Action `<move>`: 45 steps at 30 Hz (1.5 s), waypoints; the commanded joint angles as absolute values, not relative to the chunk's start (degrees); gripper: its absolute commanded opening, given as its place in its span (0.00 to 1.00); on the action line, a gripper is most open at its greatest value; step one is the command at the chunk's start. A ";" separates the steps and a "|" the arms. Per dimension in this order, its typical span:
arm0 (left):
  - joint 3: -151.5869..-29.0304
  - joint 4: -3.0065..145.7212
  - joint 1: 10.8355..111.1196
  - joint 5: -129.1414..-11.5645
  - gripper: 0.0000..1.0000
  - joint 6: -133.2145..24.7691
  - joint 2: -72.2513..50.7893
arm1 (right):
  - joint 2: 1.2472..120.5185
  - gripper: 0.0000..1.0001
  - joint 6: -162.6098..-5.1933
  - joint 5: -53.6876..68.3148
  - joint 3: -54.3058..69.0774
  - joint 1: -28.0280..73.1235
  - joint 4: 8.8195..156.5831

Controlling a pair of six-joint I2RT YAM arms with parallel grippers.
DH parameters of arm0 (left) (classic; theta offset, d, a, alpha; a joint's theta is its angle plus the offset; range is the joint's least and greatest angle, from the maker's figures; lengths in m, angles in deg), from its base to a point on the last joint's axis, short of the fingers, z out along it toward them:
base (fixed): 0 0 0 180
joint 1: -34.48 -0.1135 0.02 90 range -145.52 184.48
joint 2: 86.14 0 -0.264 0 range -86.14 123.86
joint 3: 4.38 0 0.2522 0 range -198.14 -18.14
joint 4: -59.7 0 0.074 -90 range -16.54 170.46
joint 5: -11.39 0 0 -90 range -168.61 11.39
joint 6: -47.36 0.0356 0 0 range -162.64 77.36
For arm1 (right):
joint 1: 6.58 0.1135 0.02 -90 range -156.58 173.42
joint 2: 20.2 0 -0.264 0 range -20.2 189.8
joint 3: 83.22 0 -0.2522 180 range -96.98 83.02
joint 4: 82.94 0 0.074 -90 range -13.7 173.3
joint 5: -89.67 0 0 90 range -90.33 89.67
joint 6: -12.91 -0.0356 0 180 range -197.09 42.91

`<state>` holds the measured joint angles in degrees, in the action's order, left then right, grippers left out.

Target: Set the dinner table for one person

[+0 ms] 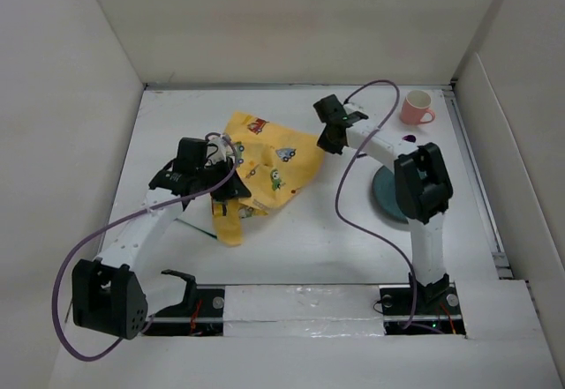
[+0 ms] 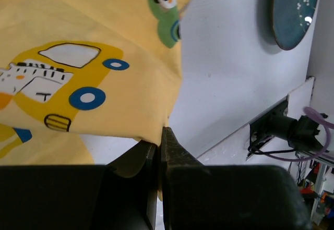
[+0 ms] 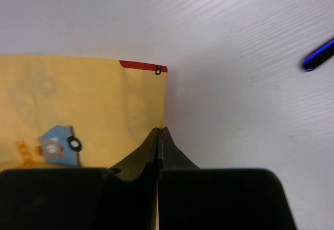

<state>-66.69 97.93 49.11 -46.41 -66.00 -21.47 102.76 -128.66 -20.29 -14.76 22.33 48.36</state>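
Your left end effector (image 2: 160,133) is clamped on the yellow mat (image 2: 104,32) edge above the desk (image 2: 229,84). Your right end effector (image 3: 160,132) is pinching the mat's other side at its fingertips.

Readable text: none is showing in any view.
Yellow mat (image 3: 83,105): a tiny black mark is sitting on its red edge strip (image 3: 141,65), too small to read.

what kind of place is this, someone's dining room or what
Probably a robot lab test cell, not a home: the white dinner table is boxed in by pale panels, and the left arm and right arm are bolted at its near edge.
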 commanded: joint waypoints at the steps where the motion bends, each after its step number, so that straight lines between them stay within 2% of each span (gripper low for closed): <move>1: -68.41 95.61 49.16 -48.29 0.00 -64.01 -18.82 | 90.47 0.00 -126.23 -25.29 -11.56 19.88 55.26; 2: -68.85 95.61 49.16 -48.64 0.01 -63.74 -17.42 | 88.89 0.00 -125.61 -25.38 -8.68 19.27 55.78; 3: -69.64 95.52 49.16 -49.25 0.21 -63.48 -16.54 | 86.00 0.00 -124.91 -25.12 -7.00 19.26 56.40; 5: -70.69 96.31 49.16 -49.78 0.43 -62.34 -14.26 | 83.44 0.00 -123.32 -23.97 -2.18 18.65 57.98; 6: -72.35 96.75 49.16 -51.09 0.58 -62.07 -13.37 | 82.21 0.00 -122.88 -23.80 -0.67 17.95 58.51; 9: -75.95 98.24 49.16 -57.13 0.74 -62.50 -11.70 | 78.51 0.00 -120.69 -21.86 2.95 16.63 60.62; 14: -76.85 99.30 49.16 -70.86 0.78 -65.31 -11.69 | 74.29 0.00 -117.61 -18.27 3.04 14.52 61.41; 18: -74.05 98.42 49.16 -73.43 0.77 -66.72 -8.10 | 72.79 0.00 -115.67 -16.06 1.20 14.51 61.59; 23: -72.20 95.18 49.16 -67.55 0.75 -69.27 -3.17 | 72.09 0.00 -114.35 -12.20 0.93 14.51 62.46; 26: -72.89 92.71 49.16 -67.19 0.71 -71.02 -0.36 | 71.91 0.00 -114.00 -9.21 1.72 14.51 63.69; 27: -75.94 91.66 49.16 -65.45 0.56 -71.55 1.73 | 72.00 0.00 -113.91 -8.60 2.16 14.51 64.31; 28: -75.97 91.65 49.16 -65.43 0.55 -71.56 1.75 | 72.00 0.00 -113.83 -8.50 2.16 14.51 64.57; 29: -77.02 90.87 49.68 -64.91 0.45 -72.26 3.75 | 72.09 0.00 -113.91 -7.89 2.16 14.51 64.58; 30: -79.20 90.60 49.68 -64.99 0.16 -72.52 4.73 | 72.17 0.00 -113.83 -7.62 2.16 14.51 64.58; 31: -80.62 90.77 49.68 -65.77 0.04 -72.61 6.39 | 72.18 0.00 -113.65 -7.01 2.07 15.04 64.66; 32: -81.93 91.30 50.21 -66.91 0.00 -72.61 6.85 | 72.18 0.00 -113.65 -6.66 1.90 15.04 64.66; 35: -91.32 94.72 50.21 -71.05 0.00 -71.48 8.78 | 71.56 0.00 -113.39 -5.43 1.02 15.56 64.58; 40: -116.98 107.61 50.21 -77.99 0.00 -65.78 13.43 | 68.93 0.00 -113.12 -3.32 -2.75 15.57 60.81; 42: -124.53 110.28 50.21 -85.17 0.00 -64.10 13.79 | 65.07 0.00 -113.03 -2.79 -2.68 15.57 59.83; 44: -126.42 111.25 49.07 -87.92 0.00 -62.42 12.75 | 62.08 0.00 -113.21 -2.44 0.21 15.57 60.09; 45: -125.99 111.08 48.28 -87.67 0.03 -62.07 12.30 | 59.28 0.00 -113.38 -1.91 1.97 15.57 60.53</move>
